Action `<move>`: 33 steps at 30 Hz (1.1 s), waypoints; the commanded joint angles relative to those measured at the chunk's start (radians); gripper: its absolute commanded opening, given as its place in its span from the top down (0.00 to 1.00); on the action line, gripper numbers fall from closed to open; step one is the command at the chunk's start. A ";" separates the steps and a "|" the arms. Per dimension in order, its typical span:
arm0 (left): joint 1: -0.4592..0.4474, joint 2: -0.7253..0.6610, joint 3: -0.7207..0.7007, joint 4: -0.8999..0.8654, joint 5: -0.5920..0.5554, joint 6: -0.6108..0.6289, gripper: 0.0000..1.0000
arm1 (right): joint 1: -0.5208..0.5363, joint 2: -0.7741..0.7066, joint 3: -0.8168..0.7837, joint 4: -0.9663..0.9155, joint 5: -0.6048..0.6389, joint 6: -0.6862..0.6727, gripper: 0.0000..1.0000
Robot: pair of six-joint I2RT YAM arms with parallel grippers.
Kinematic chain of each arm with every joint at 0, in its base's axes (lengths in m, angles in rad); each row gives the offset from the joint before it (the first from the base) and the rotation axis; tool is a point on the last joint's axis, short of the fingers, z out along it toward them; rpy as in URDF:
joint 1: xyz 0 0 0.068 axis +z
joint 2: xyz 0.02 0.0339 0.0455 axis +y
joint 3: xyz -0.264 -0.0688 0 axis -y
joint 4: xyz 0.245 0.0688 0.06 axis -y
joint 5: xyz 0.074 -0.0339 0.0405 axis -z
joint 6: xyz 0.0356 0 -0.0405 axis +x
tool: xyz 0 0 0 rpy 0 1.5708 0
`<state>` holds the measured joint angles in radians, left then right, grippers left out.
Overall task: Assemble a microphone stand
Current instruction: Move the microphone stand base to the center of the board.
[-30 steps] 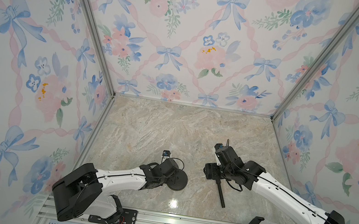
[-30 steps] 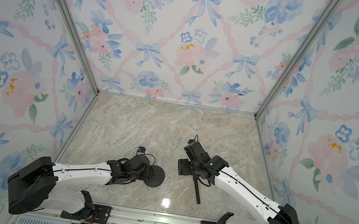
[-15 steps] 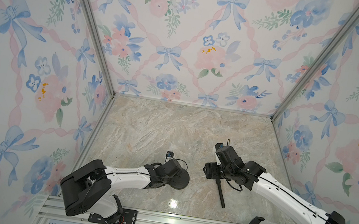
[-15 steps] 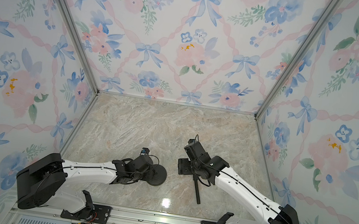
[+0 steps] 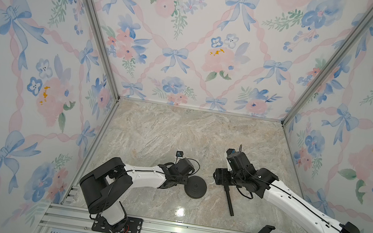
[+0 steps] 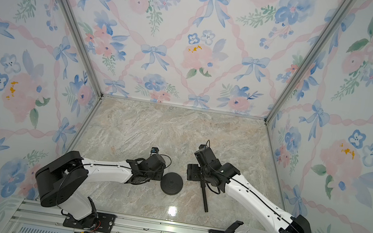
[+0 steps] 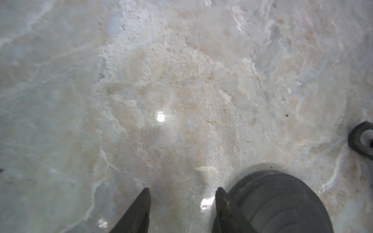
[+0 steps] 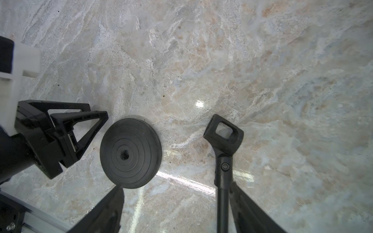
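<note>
Risk of shoving round black disc base [image 8: 141, 161] aside: left gripper [image 7: 182, 189] half-open, empty, beside it; right gripper [image 8: 175, 186] wide open above thin black rod [image 8: 222, 193].

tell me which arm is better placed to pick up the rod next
Right. The right hand is open and already above the rod, which lies flat. The left hand sits open beside the disc base, apart from the rod.
</note>
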<state>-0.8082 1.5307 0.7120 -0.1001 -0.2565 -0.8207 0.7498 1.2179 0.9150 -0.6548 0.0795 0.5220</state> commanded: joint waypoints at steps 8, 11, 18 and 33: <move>0.259 -0.296 0.019 -0.068 0.024 0.060 0.42 | 0.120 0.285 0.056 0.035 -0.032 0.245 0.17; 0.282 -0.360 -0.008 -0.068 0.009 0.049 0.42 | 0.126 0.340 0.045 0.126 -0.099 0.335 0.18; 0.281 -0.437 -0.081 -0.066 0.002 0.038 0.36 | 0.135 0.392 -0.008 0.283 -0.140 0.506 0.28; 0.282 -0.510 -0.112 -0.066 0.013 0.037 0.36 | 0.193 0.498 0.053 0.145 -0.020 0.516 0.37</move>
<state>-0.5293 1.0363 0.6170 -0.1547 -0.2428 -0.7864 0.9226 1.6665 0.9611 -0.4492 0.0010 1.0275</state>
